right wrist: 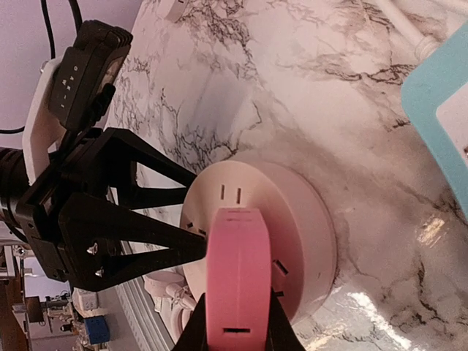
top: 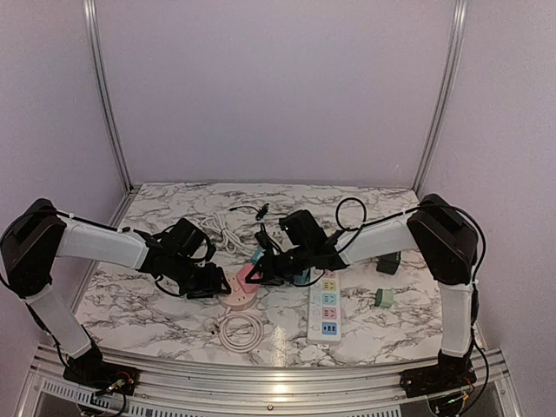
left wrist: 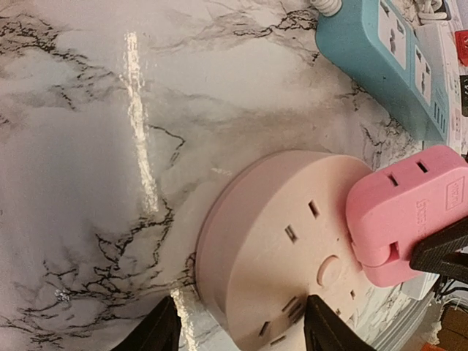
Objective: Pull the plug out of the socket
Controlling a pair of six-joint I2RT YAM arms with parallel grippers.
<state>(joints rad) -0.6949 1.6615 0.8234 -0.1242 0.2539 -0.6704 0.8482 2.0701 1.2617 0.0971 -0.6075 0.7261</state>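
Observation:
A round pale pink socket lies on the marble table, and also shows in the left wrist view and the right wrist view. A bright pink plug stands on its face near one edge; its prongs are hidden. My right gripper is shut on the plug's sides. My left gripper is spread open. One finger is beside the socket's rim and the other rests over its face.
A teal power strip lies just beyond the socket, and a white power strip lies to its right. A coiled white cable is in front, more cables are behind, and green blocks are at the right.

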